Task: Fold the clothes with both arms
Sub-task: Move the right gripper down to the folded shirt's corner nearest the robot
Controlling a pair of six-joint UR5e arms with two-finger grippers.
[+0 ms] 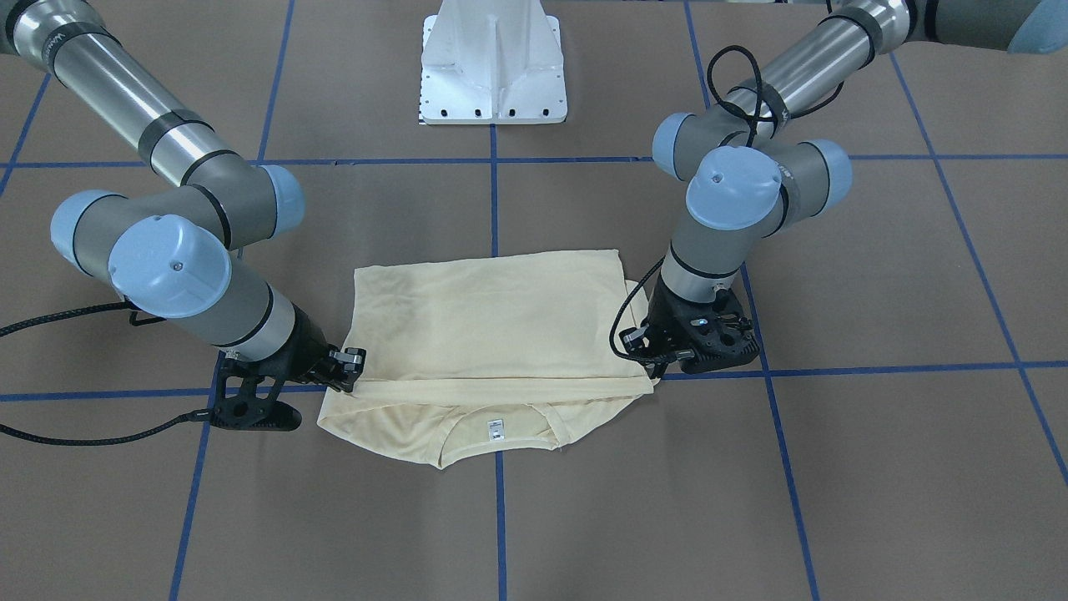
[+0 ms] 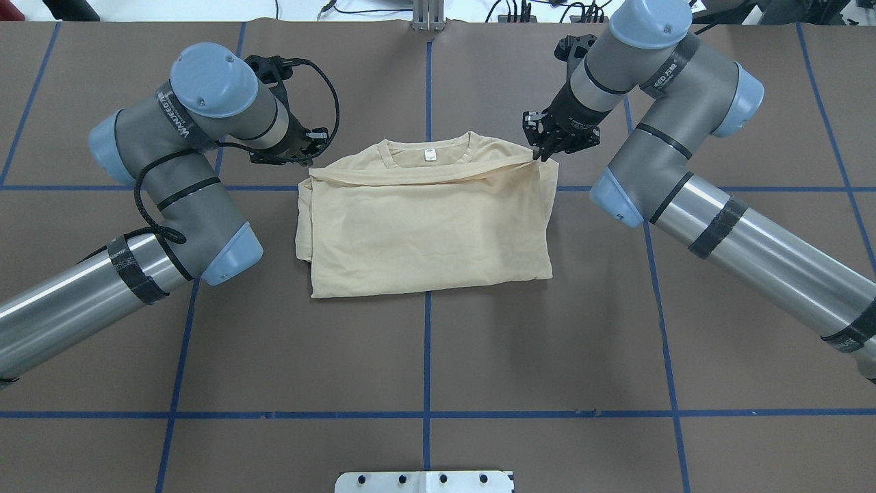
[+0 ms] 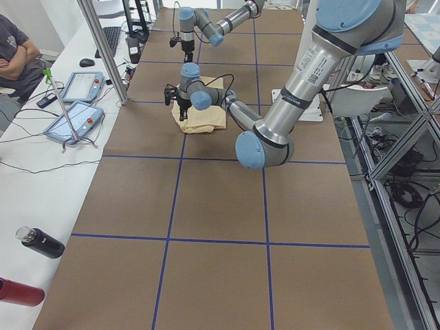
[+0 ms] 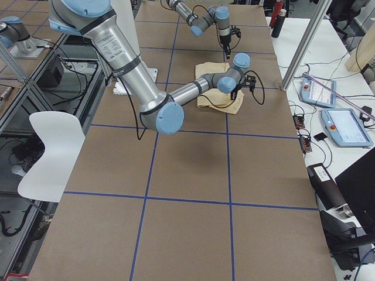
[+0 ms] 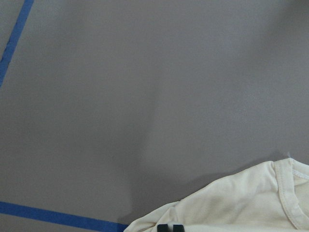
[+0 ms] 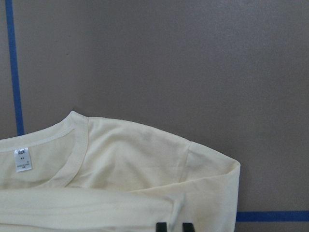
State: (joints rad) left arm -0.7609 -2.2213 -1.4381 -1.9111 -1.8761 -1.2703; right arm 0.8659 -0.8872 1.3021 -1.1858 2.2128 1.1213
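- The brown worktop [image 2: 424, 356] is stretching out wide, with blue tape lines [image 2: 424, 414] crossing it in a grid.
- The left arm [image 2: 191, 198] and the right arm [image 2: 677, 150] are reaching in from either side, wrists bent down towards the far corners of the garment.
- The pale cream-yellow T-shirt [image 2: 424, 233] is lying flat in the middle of the worktop between the two arms. It is folded into a rough rectangle, with the collar end pointing away from the robot. A doubled-over layer is covering most of it, and the edge of that layer is running straight across just short of the neckline.
- The right jaws are letting go of the corner of that edge, with cloth showing between the narrow tips in the right wrist view.
- The left jaws are sitting at the opposite corner, tips nearly together. They seem to be letting go of the cloth too, though only the very ends are showing.
- The small white neck label [image 2: 429, 156] is lying uncovered inside the collar.
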